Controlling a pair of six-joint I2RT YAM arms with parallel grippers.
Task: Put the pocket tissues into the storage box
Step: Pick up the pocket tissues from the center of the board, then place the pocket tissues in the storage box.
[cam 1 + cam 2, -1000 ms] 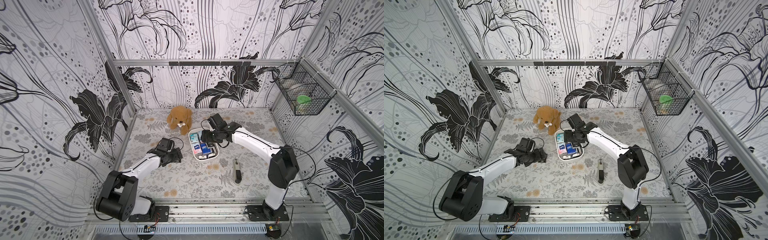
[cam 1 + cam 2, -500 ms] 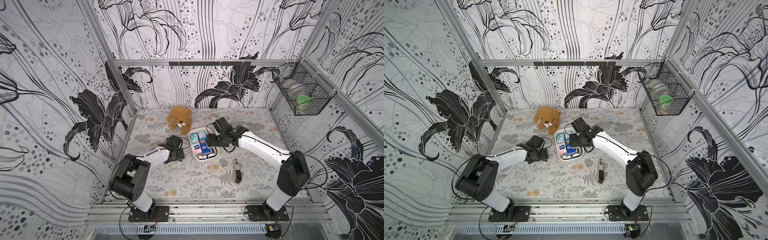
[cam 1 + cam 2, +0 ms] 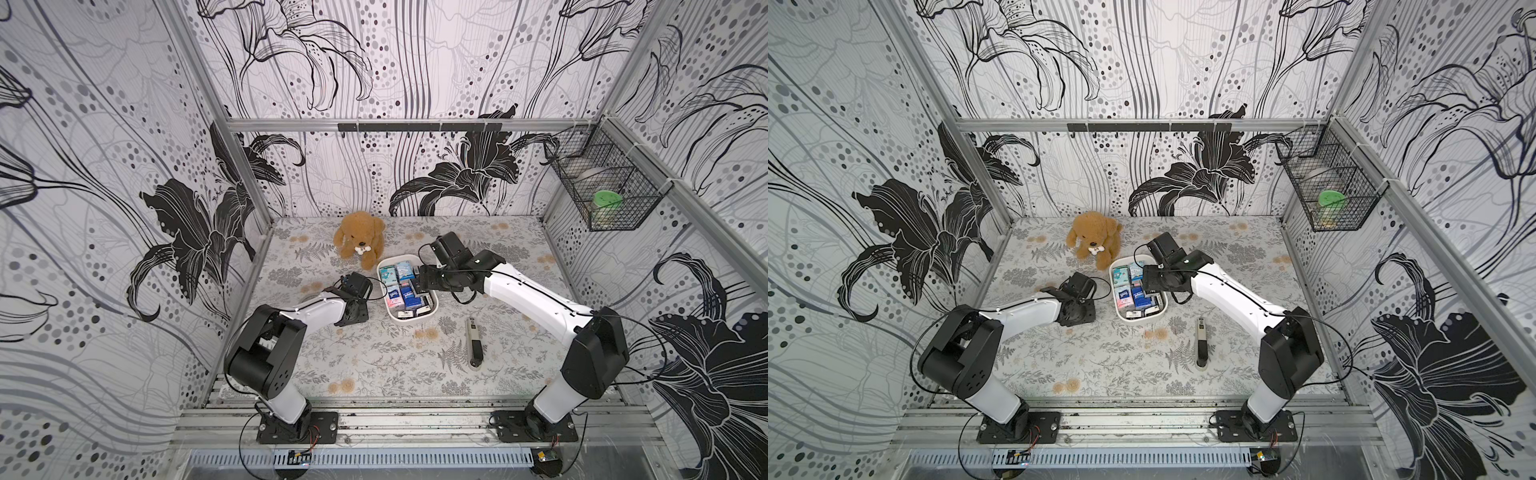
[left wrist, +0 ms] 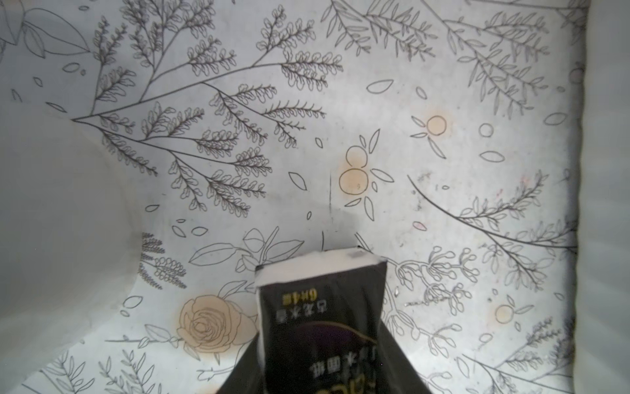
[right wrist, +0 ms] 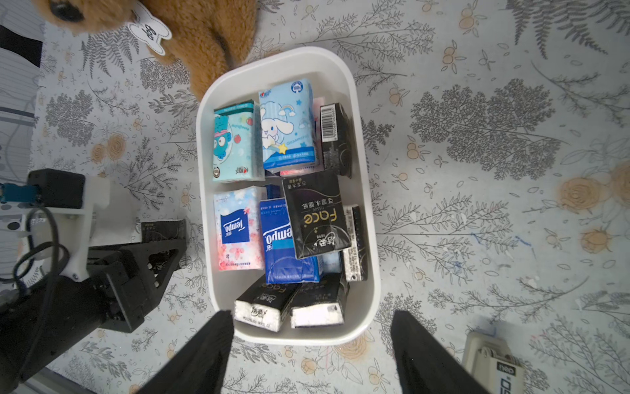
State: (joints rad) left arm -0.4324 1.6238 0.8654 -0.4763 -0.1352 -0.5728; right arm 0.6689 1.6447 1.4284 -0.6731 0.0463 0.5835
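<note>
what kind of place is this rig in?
Probably a robot data-collection cell, not a home: flower-print wall panels on a grey aluminium frame, two white-and-black robot arms bolted to a metal rail, staged brown plush dog.

The storage box [image 5: 363,191] looks like smooth white plastic with a soft sheen. The pocket tissues [image 5: 317,215] wear glossy printed film, and the black packet [image 4: 324,324] by my left wrist shines too. The teddy dog [image 3: 360,237] is fuzzy brown plush. The table cover [image 3: 374,357] is matt and printed. My right arm shell [image 3: 536,298] is glossy white plastic, and the wire basket [image 3: 602,199] is thin black metal.
</note>
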